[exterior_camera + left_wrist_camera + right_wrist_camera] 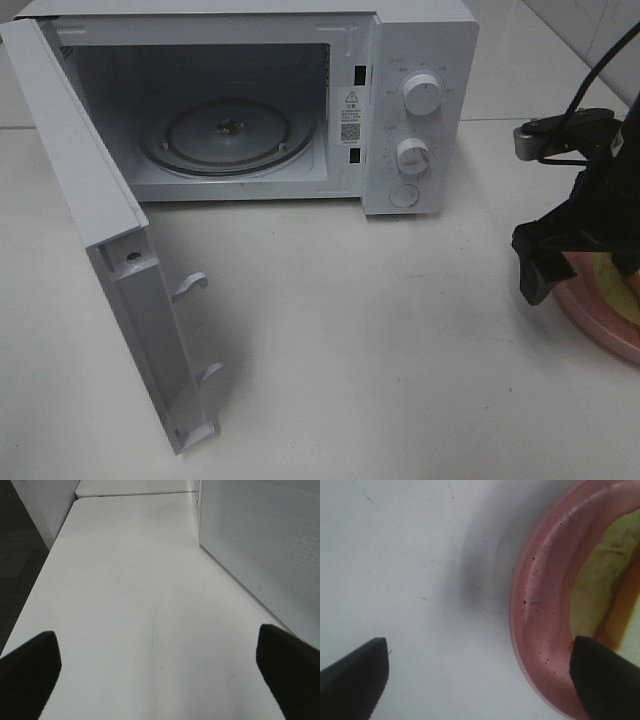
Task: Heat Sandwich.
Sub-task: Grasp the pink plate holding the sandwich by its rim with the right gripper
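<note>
The sandwich (612, 276) lies on a round pink plate (598, 322) at the table's right edge, mostly hidden by my right arm. In the right wrist view its pale green lettuce and orange crust (600, 575) show inside the plate's rim (540, 605). My right gripper (548, 264) is open just above the plate's left rim. One of its fingers is over the bare table and the other over the plate; it holds nothing (480, 680). My left gripper (160, 680) is open and empty over the table, out of the high view.
A white microwave (420, 100) stands at the back with its door (100, 220) swung wide open to the left. Its glass turntable (235, 135) is bare. The door's outer face (265, 545) is beside my left gripper. Two knobs (422, 97) are on the panel.
</note>
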Motion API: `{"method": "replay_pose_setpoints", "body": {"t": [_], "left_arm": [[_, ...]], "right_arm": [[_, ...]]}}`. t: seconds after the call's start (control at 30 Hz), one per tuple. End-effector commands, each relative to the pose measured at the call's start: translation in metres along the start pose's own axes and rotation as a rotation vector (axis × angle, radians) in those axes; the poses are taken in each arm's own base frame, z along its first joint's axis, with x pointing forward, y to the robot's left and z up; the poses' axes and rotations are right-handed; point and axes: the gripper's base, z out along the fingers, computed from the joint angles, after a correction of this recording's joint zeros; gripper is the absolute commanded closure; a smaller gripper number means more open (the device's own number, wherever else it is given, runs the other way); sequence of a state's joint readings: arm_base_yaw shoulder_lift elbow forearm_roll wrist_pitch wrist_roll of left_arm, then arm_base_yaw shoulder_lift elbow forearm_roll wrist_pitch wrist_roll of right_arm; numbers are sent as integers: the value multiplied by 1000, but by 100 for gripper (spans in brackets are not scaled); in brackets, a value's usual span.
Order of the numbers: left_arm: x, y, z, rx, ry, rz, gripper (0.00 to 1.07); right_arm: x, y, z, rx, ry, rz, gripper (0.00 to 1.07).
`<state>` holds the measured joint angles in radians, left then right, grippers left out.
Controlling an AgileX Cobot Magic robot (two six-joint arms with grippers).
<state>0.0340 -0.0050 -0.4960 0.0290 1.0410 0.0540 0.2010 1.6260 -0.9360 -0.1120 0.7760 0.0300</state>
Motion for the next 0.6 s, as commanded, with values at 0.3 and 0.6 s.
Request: {"method": "replay_pose_setpoints", "body": {"t": [0.3,0.6], "left_arm": [[2,0,-3,-4,-30,-8,7],[2,0,-3,-4,-30,-8,7]], "right_arm": [[-5,-5,24,54,58,-23,15],[-12,-4,31,52,29,-23,16]]}}
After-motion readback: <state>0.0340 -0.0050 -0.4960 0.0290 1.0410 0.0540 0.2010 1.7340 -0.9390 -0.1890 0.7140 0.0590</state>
